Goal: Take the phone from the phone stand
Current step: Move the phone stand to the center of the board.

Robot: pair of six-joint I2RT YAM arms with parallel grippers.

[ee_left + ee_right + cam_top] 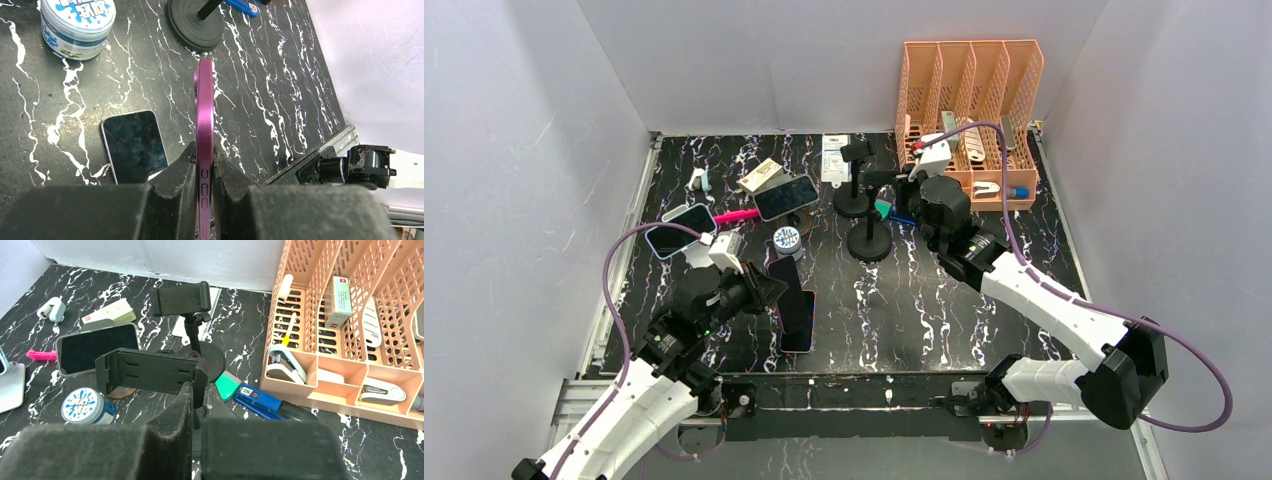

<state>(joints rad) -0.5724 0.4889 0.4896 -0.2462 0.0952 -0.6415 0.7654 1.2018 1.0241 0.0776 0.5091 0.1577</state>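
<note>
Left claw (205, 167) pinching the slim magenta phone (204, 110) edge-on between black foam pads (175, 175). The phone is off the stand, upright over the black white-veined worktop (280, 90), beside a glossy dark-screened phone (134, 145) lying flat. Right claw (197, 405) pressed together on the end of the empty black plastic cradle of the phone stand (150, 371); second stand (181, 297) behind, round blue-white tin (82, 406) left, peach mesh organiser (350, 315) right.

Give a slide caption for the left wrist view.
Left gripper holds a magenta phone edge-on, a second phone flat on the table.
</note>
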